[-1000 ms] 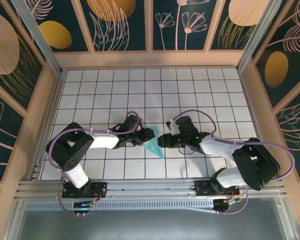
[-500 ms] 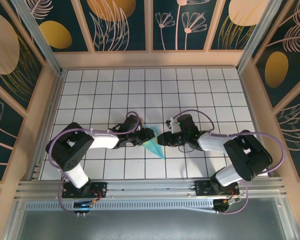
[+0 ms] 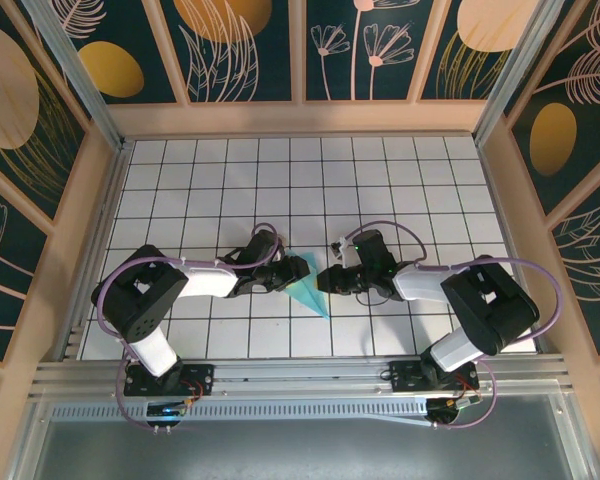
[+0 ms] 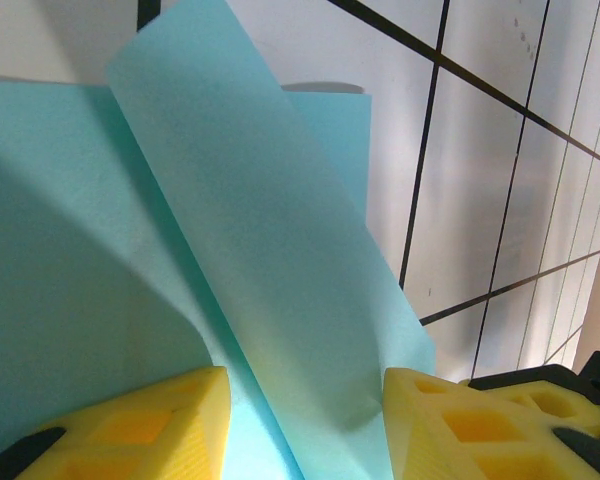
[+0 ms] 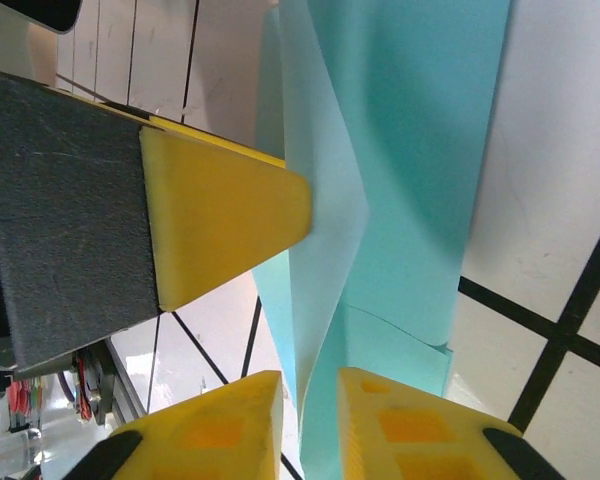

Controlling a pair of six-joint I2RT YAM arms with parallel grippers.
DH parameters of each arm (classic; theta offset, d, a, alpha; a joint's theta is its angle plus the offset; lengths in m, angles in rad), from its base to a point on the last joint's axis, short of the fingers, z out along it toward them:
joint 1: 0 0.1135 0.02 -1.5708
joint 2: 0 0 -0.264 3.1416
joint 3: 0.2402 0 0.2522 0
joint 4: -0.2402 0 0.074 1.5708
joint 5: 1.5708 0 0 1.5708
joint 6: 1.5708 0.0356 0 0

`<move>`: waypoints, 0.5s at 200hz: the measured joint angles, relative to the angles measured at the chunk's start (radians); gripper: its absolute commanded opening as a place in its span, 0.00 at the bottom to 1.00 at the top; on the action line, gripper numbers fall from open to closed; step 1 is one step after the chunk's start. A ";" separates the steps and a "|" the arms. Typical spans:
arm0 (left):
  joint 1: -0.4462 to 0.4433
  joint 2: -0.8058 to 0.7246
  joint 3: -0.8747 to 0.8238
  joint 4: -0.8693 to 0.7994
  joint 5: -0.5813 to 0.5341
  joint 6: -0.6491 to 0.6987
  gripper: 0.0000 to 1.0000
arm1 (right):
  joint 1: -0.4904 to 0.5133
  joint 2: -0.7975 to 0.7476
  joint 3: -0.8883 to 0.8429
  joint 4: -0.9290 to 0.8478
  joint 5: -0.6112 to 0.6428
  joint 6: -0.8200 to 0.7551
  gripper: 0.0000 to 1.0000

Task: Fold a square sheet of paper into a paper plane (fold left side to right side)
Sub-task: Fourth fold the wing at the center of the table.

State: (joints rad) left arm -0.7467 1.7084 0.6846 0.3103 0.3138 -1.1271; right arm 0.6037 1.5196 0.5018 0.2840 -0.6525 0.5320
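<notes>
Near edge, 6 o'clock: both arms are reaching in from their bases toward mid-table. The right arm's elbow is sitting closer in than a second back, when it was swung out toward 4 o'clock. The wrist itself is holding its spot.

Left gripper (image 3: 283,275) is sitting on the 9 o'clock side of the turquoise paper (image 3: 306,288), unmoved. In the left wrist view its jaws are standing released, well apart, straddling a raised flap without pinching it.

Right gripper (image 3: 327,279) is working the paper's 3 o'clock edge. Main change: its jaws are drawing in from a loose gape to a thin slit. In the right wrist view a lifted layer of paper is running straight into that slit, so I am reading it as clenching on the flap. One of the left gripper's fingers (image 5: 230,215) is showing just beside the same fold, at 10 o'clock.

The paper is lying as a narrow dart, tip aiming 5 o'clock, in the same place as before, a little toward 6 o'clock of centre on the grid table (image 3: 380,170).

Judgement: the pinch is setting up to carry the flap across. The crease is not yet looking pressed flat.
</notes>
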 measured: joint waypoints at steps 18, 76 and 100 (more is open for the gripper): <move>0.000 0.000 0.000 0.000 0.000 0.000 0.44 | 0.000 0.000 0.000 -0.006 0.005 -0.001 0.11; 0.000 0.000 0.000 0.000 0.000 0.000 0.44 | 0.000 0.025 0.000 -0.023 0.035 -0.006 0.00; 0.000 0.000 0.000 0.000 0.000 0.000 0.45 | 0.000 0.030 0.000 -0.031 0.055 -0.007 0.00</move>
State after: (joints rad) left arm -0.7467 1.7084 0.6846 0.3103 0.3138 -1.1271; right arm 0.6037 1.5497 0.5022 0.2531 -0.5980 0.5251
